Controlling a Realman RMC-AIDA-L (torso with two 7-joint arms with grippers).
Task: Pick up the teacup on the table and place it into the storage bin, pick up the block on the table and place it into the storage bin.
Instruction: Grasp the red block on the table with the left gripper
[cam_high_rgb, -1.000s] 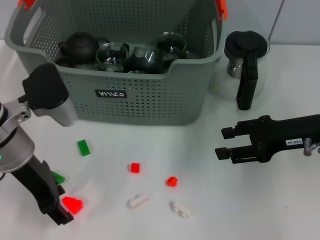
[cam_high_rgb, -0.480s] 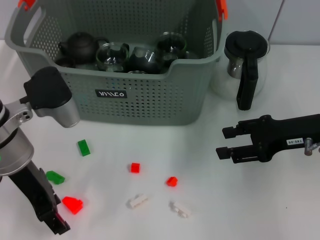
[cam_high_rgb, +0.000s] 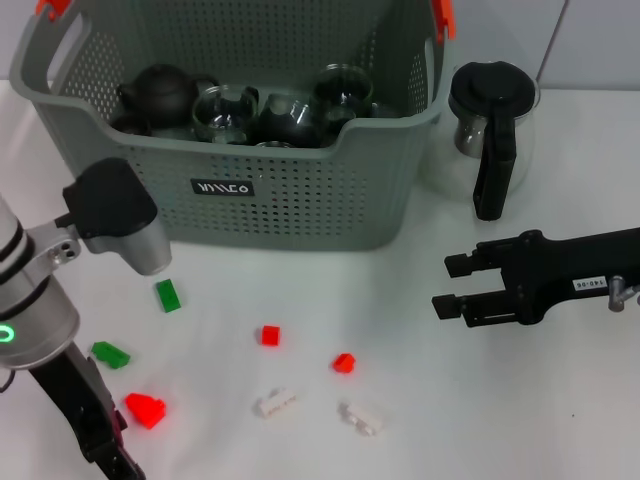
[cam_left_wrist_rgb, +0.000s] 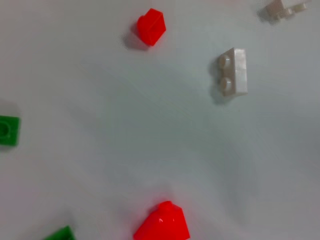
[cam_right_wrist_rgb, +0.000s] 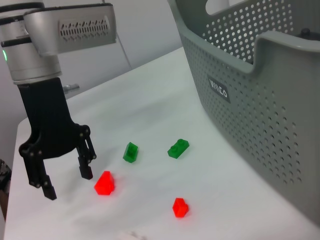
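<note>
Begin at the far left with the left gripper (cam_right_wrist_rgb: 66, 182), low over the near left corner of the bench (cam_high_rgb: 560, 400); spread wide and holding nothing. Judged as the step in hand: lining up on the large red block (cam_high_rgb: 146, 409), just beside the gripper on its right and a little farther from the robot; outside the gap, not between the fingers (plainest in the right wrist view). To do it well: shift right until the block sits centred in the gap; turn the wrist so the fingers meet its flat sides and not the sloped top; come straight down, close gently, lift clear before heading for the rim. Mind the green block (cam_high_rgb: 110, 354) near at hand; best left undisturbed.

Farther right, more loose pieces well apart: another green block (cam_high_rgb: 167, 295), two small red ones (cam_high_rgb: 269, 335) (cam_high_rgb: 344, 362), two white ones (cam_high_rgb: 274, 402) (cam_high_rgb: 360, 418). Behind them the storage bin (cam_high_rgb: 300, 205), already holding glass teacups (cam_high_rgb: 225, 108) and a dark teapot (cam_high_rgb: 160, 90); no teacup seen on the bench, so probably only blocks left. Right of that, the right gripper (cam_high_rgb: 450, 286), idle above the bench, parted and empty; beyond it a glass pitcher (cam_high_rgb: 490, 120) beside the bin.
</note>
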